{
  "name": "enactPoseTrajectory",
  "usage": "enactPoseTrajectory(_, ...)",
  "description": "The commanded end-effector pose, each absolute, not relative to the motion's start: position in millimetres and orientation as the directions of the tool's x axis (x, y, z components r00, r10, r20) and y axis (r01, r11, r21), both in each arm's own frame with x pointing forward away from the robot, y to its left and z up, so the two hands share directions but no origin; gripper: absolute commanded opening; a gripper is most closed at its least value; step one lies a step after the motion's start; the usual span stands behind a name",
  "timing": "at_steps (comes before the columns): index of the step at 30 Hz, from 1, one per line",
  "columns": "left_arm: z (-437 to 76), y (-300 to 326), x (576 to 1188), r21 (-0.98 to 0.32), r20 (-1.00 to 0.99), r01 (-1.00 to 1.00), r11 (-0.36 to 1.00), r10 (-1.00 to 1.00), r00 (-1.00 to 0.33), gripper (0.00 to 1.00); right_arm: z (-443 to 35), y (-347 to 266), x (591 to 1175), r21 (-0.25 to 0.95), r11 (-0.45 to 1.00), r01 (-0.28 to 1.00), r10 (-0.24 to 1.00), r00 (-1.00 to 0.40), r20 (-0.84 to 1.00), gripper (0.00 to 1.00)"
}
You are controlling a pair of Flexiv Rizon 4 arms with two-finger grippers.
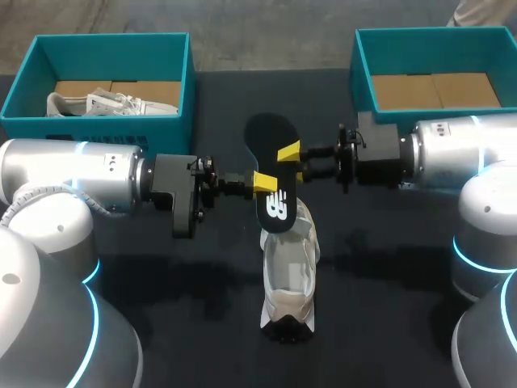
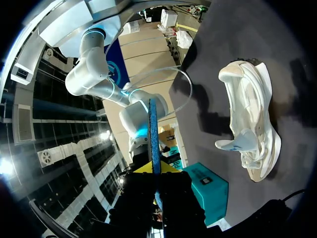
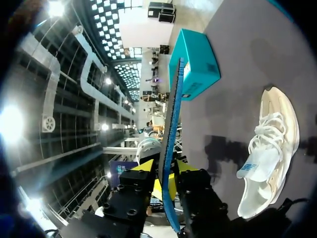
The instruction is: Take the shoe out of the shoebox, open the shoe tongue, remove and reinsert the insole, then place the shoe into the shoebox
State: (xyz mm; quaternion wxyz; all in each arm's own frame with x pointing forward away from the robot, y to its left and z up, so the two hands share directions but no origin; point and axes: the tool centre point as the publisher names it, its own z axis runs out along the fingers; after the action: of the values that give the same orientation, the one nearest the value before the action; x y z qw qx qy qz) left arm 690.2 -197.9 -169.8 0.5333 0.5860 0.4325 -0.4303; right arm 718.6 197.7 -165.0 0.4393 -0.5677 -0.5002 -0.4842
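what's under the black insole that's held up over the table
The white shoe, standing on the table below it. In the head view the black insole overlaps the shoe's far end, so that part is hidden.

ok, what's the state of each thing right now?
insole: out of the shoe, held over it by the left fingers
shoe: on the table, tongue open
left fingers: shut on insole
right fingers: closing on insole
left shoebox: open, another shoe inside
right shoebox: open, no shoe inside
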Motion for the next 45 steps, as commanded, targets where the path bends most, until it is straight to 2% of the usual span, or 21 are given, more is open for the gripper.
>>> enactPoseTrajectory(1,-171,-199,689,0.256,-0.965,0.965,-0.053,0.046,0.258,0.00,-168,201,719,-0.011,-0.115,0.993,0.120,0.025,0.992,0.13)
enactPoseTrajectory(7,-171,-199,689,0.256,-0.965,0.965,-0.053,0.046,0.258,0.00,-165,203,716,-0.008,-0.112,0.994,0.109,0.021,0.994,0.10)
enactPoseTrajectory(12,-171,-199,689,0.256,-0.965,0.965,-0.053,0.046,0.258,0.00,-161,207,714,-0.003,-0.109,0.994,0.101,0.014,0.995,0.26)
enactPoseTrajectory(14,-171,-199,689,0.256,-0.965,0.965,-0.053,0.046,0.258,0.00,-161,207,713,-0.001,-0.109,0.994,0.100,0.012,0.995,0.22)
enactPoseTrajectory(17,-171,-199,689,0.256,-0.965,0.965,-0.053,0.046,0.258,0.00,-160,208,713,0.002,-0.109,0.994,0.097,0.009,0.995,0.06)
enactPoseTrajectory(20,-171,-199,689,0.256,-0.965,0.965,-0.053,0.046,0.258,0.00,-159,208,712,0.003,-0.109,0.994,0.094,0.007,0.996,0.02)
enactPoseTrajectory(38,-171,-199,688,0.254,-0.966,0.965,-0.062,0.042,0.256,0.00,-159,210,711,0.003,-0.106,0.994,0.093,0.007,0.996,0.00)
enactPoseTrajectory(39,-170,-199,687,0.253,-0.966,0.965,-0.064,0.041,0.256,0.11,-159,210,711,0.003,-0.106,0.994,0.093,0.007,0.996,0.00)
enactPoseTrajectory(40,-170,-199,687,0.253,-0.966,0.965,-0.065,0.041,0.256,0.42,-159,209,711,0.003,-0.106,0.994,0.092,0.007,0.996,0.00)
enactPoseTrajectory(41,-170,-198,686,0.251,-0.966,0.966,-0.066,0.040,0.254,0.87,-159,209,711,0.003,-0.106,0.994,0.093,0.007,0.996,0.00)
enactPoseTrajectory(42,-170,-197,686,0.246,-0.968,0.967,-0.062,0.037,0.249,1.00,-160,209,711,0.004,-0.106,0.994,0.094,0.006,0.996,0.00)
enactPoseTrajectory(45,-169,-192,684,0.232,-0.972,0.971,-0.057,0.028,0.234,1.00,-161,207,711,0.004,-0.108,0.994,0.095,0.006,0.995,0.00)
